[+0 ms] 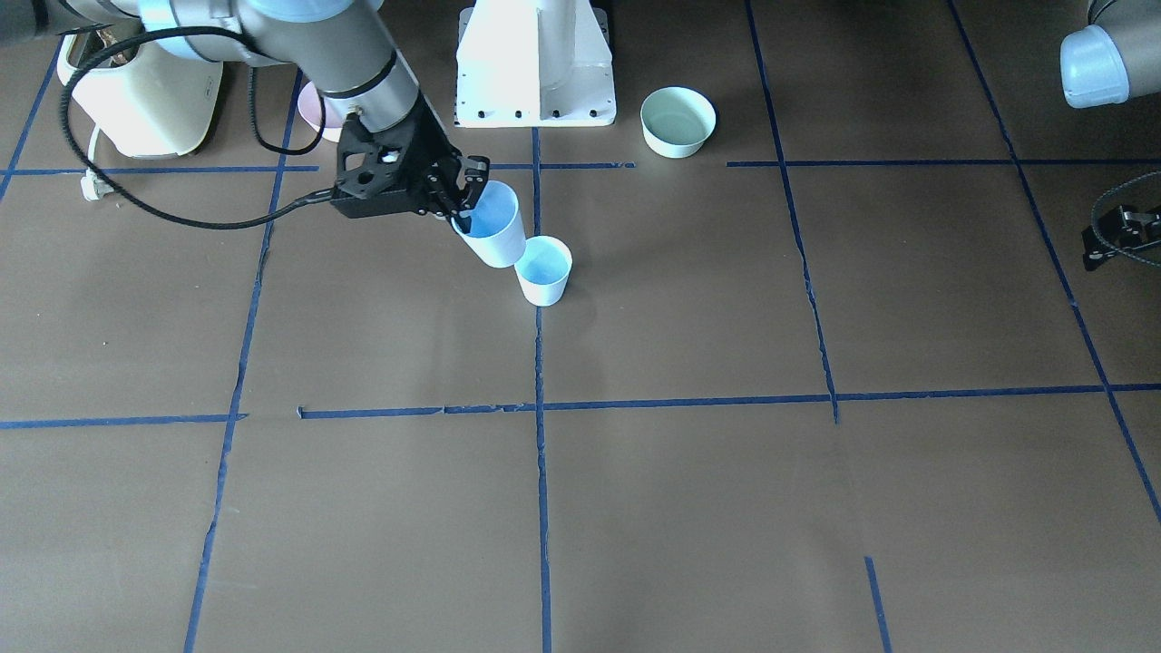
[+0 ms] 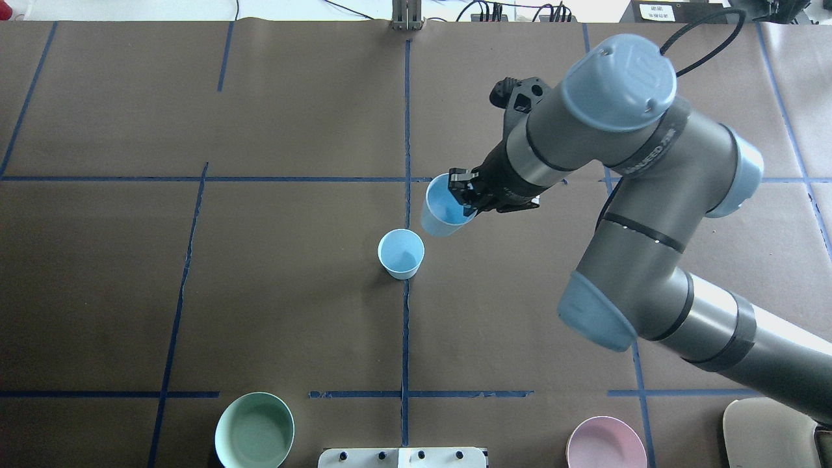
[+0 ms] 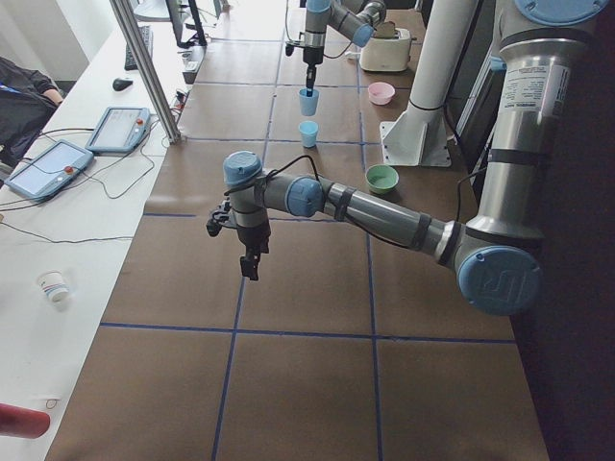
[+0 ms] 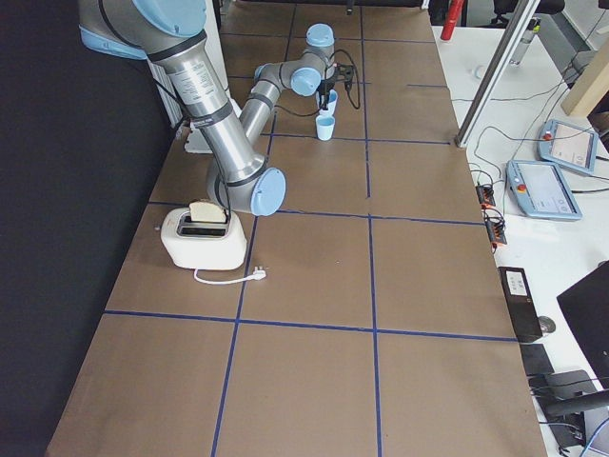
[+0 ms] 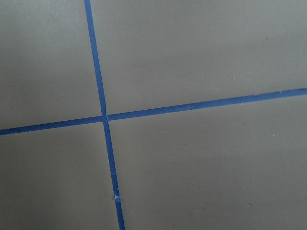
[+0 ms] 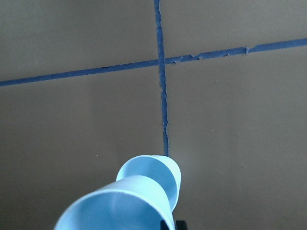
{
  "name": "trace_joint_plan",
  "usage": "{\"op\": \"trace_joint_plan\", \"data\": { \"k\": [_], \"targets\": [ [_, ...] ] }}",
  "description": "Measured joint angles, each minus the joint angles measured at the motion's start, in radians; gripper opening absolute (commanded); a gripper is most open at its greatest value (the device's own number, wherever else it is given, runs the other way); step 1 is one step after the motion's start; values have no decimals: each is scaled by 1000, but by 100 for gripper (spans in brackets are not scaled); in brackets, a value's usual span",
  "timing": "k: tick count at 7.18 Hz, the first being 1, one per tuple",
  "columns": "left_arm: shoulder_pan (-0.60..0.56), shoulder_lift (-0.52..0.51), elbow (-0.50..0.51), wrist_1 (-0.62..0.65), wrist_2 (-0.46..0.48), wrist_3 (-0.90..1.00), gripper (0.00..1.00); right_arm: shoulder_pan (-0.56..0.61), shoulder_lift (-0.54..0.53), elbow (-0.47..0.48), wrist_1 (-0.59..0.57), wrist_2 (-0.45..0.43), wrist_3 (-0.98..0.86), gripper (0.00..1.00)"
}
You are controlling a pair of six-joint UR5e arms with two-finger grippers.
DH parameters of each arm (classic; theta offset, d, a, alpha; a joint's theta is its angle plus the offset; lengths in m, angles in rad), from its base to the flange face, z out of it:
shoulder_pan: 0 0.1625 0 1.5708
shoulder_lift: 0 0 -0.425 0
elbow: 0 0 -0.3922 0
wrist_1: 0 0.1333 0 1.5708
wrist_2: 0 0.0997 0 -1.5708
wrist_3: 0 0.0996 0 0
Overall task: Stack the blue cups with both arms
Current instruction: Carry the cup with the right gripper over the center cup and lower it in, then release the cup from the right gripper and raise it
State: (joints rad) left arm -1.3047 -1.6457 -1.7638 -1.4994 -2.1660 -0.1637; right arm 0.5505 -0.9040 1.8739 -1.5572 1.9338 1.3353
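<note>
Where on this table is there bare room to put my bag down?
The wide brown stretch left of the standing cup and beyond the mint-green bowl in the overhead view is bare. It's crowded at centre, where the right end effector holds the lifted cup, and along the robot's edge by the pink bowl.

Right arm (image 2: pixel 624 279): grey metallic tubes, light-blue joint caps (image 2: pixel 617 81), black bands.
Left arm (image 3: pixel 384 216): matching grey tubes, blue caps.
Right gripper (image 1: pixel 458 210): black open-frame body, black cable (image 1: pixel 195 224) attached.
Pedestal (image 1: pixel 535 63): white, bolted base.

Overhead and front views opposed, sharing cups (image 2: pixel 401 253), side views lengthwise, wrist cameras close.
</note>
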Motion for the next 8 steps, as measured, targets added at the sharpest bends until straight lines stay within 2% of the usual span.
{"op": "trace_joint_plan", "data": {
  "k": [2, 8],
  "targets": [
    [-6, 17, 36, -67, 0, 4, 100, -30, 19, -18, -10, -30, 13, 0],
    [-7, 25, 43, -81, 0, 5, 100, -34, 66, -86, -24, -79, 15, 1]
  ]
}}
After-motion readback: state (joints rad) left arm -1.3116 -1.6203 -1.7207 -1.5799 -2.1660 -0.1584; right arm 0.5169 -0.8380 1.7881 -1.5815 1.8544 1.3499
